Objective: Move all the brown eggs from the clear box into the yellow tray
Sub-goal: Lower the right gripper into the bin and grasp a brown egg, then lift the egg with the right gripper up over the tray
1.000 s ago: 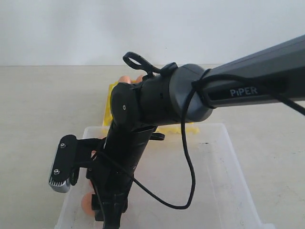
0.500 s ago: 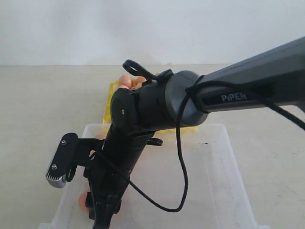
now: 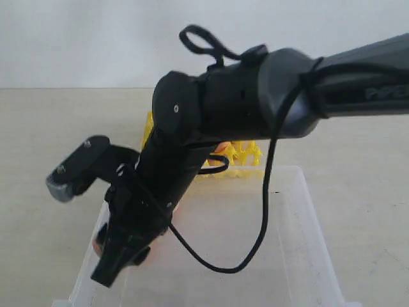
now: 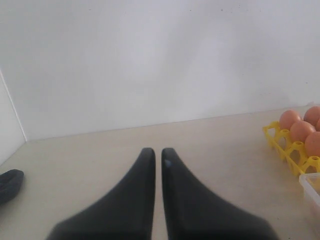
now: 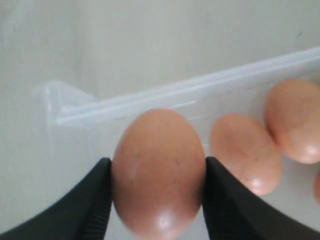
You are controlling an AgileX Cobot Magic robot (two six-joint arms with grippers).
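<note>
A pale beige matte counter (image 4: 70, 160) meets a plain white wall (image 4: 150, 60). A dark rounded object (image 4: 9, 184), cut by the frame edge, lies on it.

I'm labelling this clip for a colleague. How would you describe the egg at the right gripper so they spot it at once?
Start at the clear box and go to its corner, where brown eggs lie. The held egg sits between the black fingers of the right gripper, touched on both sides; the loose eggs beside it lie free on the box floor.
</note>
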